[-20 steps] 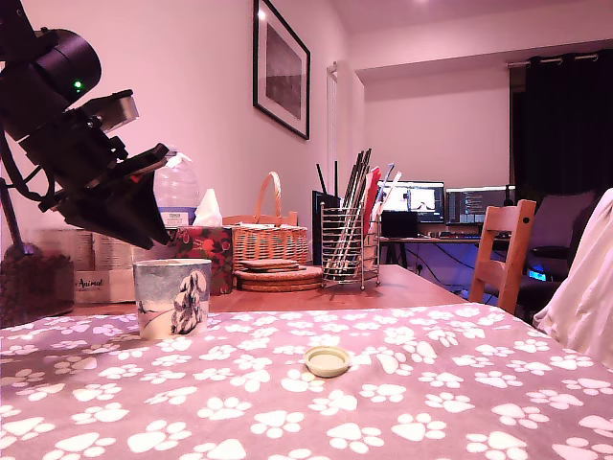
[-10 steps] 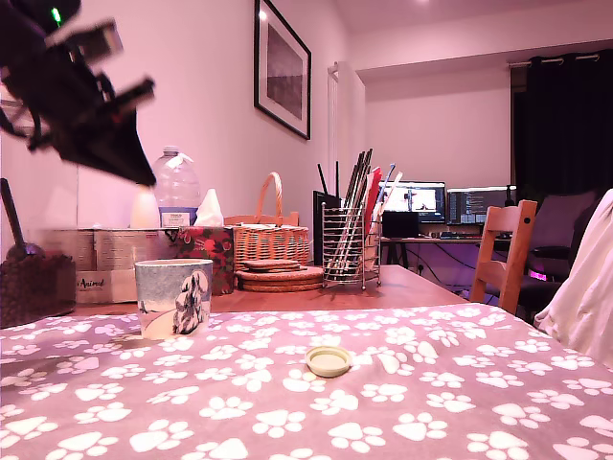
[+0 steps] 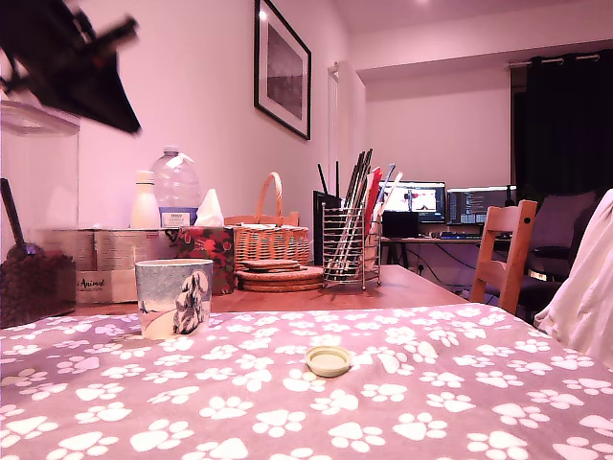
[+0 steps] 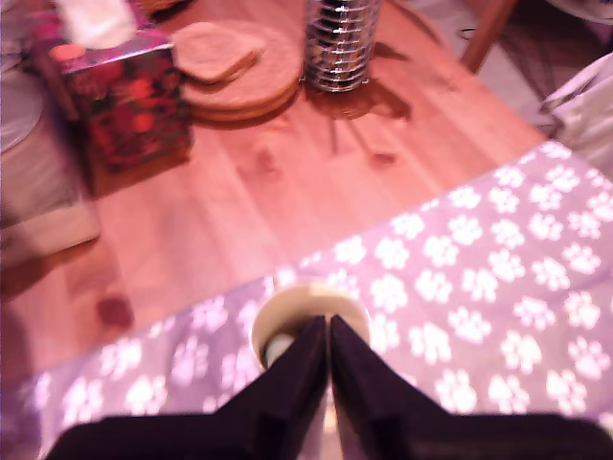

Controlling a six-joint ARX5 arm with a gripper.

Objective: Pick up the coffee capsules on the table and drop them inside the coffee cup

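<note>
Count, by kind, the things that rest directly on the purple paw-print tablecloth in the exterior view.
White and pale-blue dog-printed cup: 1
Small cream rimmed coffee capsule: 1
Total: 2

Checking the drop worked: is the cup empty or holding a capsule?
Holding something: the wrist view shows a pale object inside the cup.

- Both views are being tinted pink-magenta by warm indoor lighting
- The gripper (image 3: 72, 62) is being smeared by motion blur in the exterior view
- The wrist view is being softened throughout, with the tissue box (image 4: 120, 91) being rendered out of focus
</note>
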